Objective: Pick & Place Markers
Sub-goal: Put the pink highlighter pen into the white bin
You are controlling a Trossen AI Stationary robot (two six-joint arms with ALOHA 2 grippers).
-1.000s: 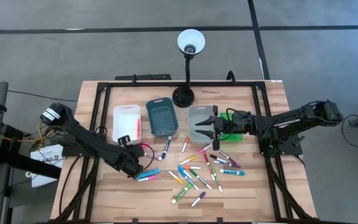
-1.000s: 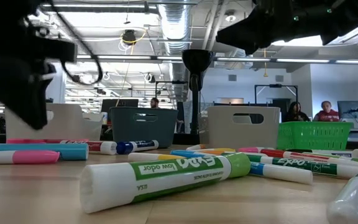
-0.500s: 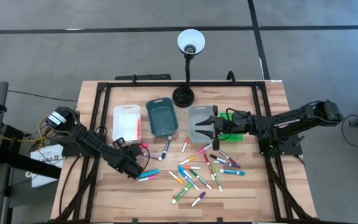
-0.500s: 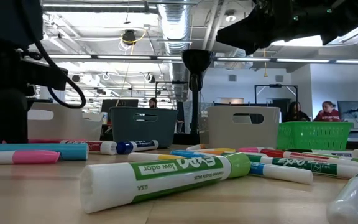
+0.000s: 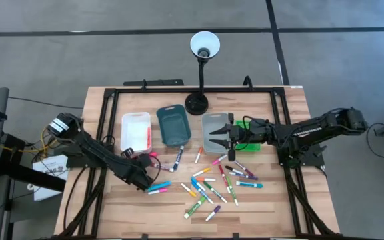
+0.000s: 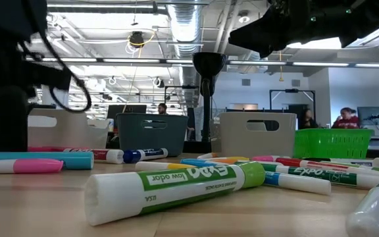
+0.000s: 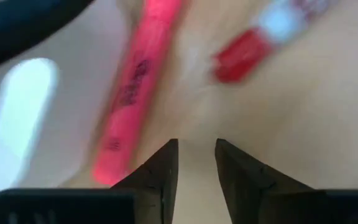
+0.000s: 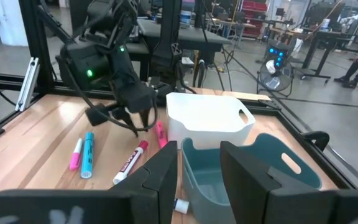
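Several markers point(image 5: 212, 183) lie scattered flat on the wooden table, and a green one point(image 6: 170, 187) lies closest in the low view. A pink marker point(image 7: 135, 87) and a red-capped marker point(image 7: 247, 53) lie just ahead of my left gripper point(image 7: 196, 155). That gripper point(image 5: 144, 162) points down close over the table beside the white bin point(image 5: 136, 131). Its fingers stand a narrow gap apart with nothing between them. My right gripper point(image 5: 219, 141) hovers over the grey bin point(image 5: 212, 127), fingers slightly apart and empty.
A teal bin point(image 5: 173, 125) stands between the white and grey bins, and a green basket point(image 5: 251, 138) sits right of the grey one. A desk lamp point(image 5: 199, 100) stands behind them. A black frame point(image 5: 105, 100) edges the table. People sit in the room beyond point(image 6: 346, 118).
My left gripper has come down toward the table and shifted slightly toward the table's left edge, beside the white bin. The right arm and the markers have stayed where they were.
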